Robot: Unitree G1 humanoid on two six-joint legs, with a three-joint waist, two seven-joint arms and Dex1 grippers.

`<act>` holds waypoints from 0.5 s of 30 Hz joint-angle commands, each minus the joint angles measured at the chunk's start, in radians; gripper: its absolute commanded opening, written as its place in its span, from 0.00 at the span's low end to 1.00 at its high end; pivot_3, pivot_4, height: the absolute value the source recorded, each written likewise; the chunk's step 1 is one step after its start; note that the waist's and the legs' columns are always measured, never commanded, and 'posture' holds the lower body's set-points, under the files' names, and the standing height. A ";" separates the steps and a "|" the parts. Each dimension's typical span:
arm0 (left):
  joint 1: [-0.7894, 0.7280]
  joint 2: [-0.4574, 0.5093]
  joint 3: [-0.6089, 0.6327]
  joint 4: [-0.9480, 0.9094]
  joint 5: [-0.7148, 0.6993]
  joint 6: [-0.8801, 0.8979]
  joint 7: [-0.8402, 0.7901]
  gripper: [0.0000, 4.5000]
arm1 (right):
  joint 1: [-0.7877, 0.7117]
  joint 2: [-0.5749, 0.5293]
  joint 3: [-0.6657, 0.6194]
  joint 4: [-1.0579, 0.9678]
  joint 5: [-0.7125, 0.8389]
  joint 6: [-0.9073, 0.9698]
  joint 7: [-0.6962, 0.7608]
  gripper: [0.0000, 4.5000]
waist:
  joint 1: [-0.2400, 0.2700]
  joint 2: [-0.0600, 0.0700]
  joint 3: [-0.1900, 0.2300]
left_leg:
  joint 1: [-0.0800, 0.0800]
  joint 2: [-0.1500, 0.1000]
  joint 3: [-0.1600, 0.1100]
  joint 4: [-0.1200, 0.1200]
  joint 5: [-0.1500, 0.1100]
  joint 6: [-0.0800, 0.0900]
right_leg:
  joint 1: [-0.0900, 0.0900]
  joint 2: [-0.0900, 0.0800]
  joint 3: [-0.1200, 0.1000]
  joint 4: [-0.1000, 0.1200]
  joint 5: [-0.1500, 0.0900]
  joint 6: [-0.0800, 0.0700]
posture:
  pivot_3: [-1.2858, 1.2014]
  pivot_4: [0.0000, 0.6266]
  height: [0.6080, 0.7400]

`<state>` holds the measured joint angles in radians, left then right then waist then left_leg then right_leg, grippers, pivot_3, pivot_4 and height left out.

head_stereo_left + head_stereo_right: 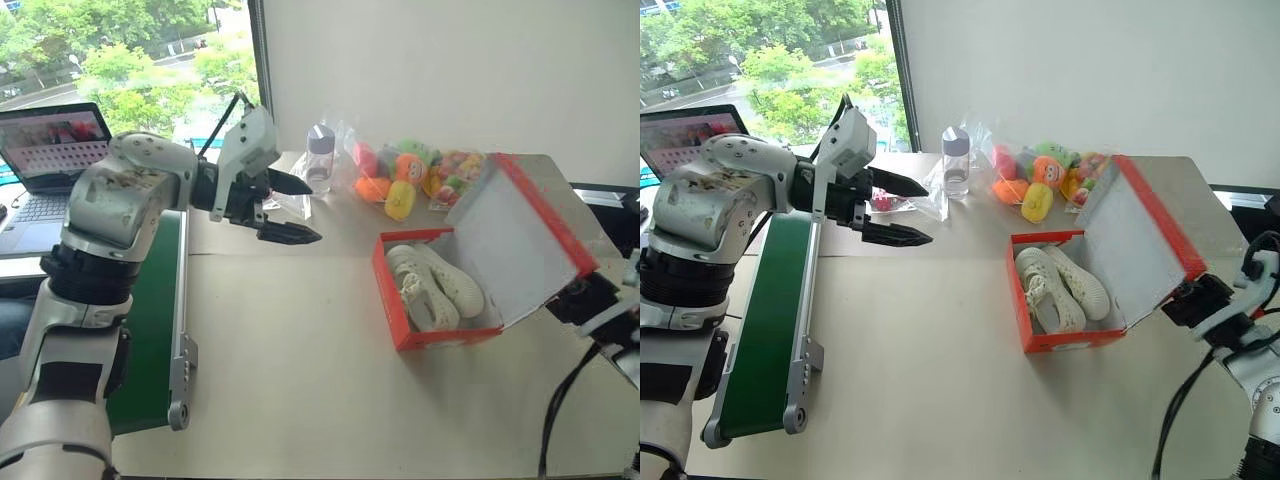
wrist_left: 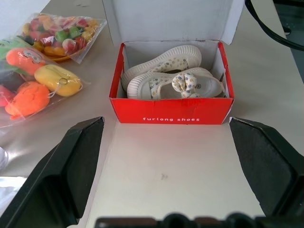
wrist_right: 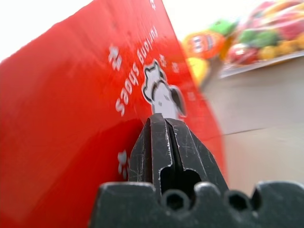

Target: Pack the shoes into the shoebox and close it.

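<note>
Behind raised lid [image 1: 520,235], right gripper [image 3: 164,124] half-hidden.

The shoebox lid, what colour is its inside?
White inside the shoebox lid, with an orange-red edge; the left eye view shows it best.

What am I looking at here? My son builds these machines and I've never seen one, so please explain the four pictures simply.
It is a humanoid robot with two arms, each ending in a two-fingered black gripper. The two wide pictures come from cameras in its head, looking down at a table. The other two come from a camera on each wrist. On the table stands an orange-red shoebox with its lid up and a pair of cream-white shoes inside. Behind it lie bags of colourful plush toys and a small clear bottle. The left gripper hangs open in the air, holding nothing. The right gripper, fingers shut, presses against the lid's red outside.
</note>
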<state>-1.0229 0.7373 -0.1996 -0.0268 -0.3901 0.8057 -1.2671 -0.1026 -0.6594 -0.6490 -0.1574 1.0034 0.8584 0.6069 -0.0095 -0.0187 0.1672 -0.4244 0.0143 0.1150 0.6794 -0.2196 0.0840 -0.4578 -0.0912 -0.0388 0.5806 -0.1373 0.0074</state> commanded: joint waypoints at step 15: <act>0.046 0.026 0.035 -0.087 -0.016 0.015 0.051 1.00 | -0.275 -0.055 0.308 -0.009 0.025 0.115 0.061 0.01 | 0.007 -0.001 0.000 | -0.001 0.000 0.000 0.001 0.000 0.001 | 0.000 0.000 -0.001 0.000 0.000 0.000 | 0.52 0.24 1.00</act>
<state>-0.9738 0.7485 -0.1969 -0.0729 -0.3951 0.8133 -1.2295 -0.3438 -0.7201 -0.3706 -0.1698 1.0322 0.9656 0.6413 -0.0026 -0.0192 0.1674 -0.4250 0.0142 0.1151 0.6799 -0.2195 0.0847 -0.4579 -0.0909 -0.0392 0.5804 -0.1373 0.0074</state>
